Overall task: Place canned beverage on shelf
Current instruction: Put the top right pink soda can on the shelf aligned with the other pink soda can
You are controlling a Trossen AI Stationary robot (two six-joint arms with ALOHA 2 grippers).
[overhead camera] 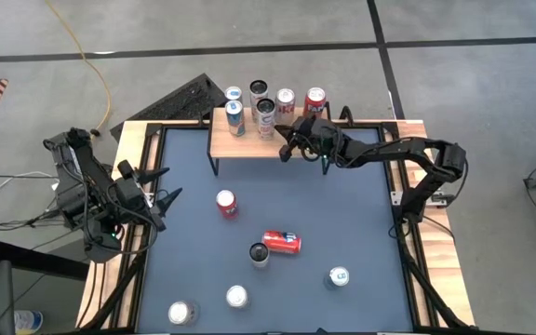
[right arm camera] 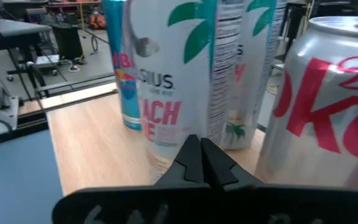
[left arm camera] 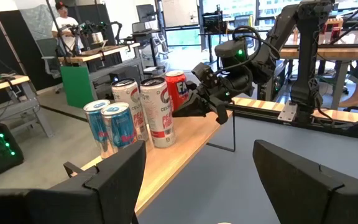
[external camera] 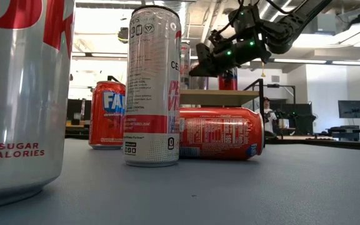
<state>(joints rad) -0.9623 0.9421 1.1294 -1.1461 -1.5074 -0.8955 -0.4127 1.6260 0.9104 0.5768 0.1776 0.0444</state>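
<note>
Counter [overhead camera: 361, 214]: dark mat, wood-framed. We take the shelf [overhead camera: 249, 141] as landmark; it stands at the counter's far edge, six cans upright on its wooden top. Right pincer [overhead camera: 285, 154] hovers over the shelf's right part, tips together, empty, beside the white cans. Left pincer [overhead camera: 173, 196] waits well left of the shelf, fingers apart, empty. Nearer than the shelf: a red can [overhead camera: 282, 242] on its side, five others upright.

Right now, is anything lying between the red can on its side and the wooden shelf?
No. In the high view, only bare blue-grey mat separates the toppled red can from the light wooden shelf.
</note>
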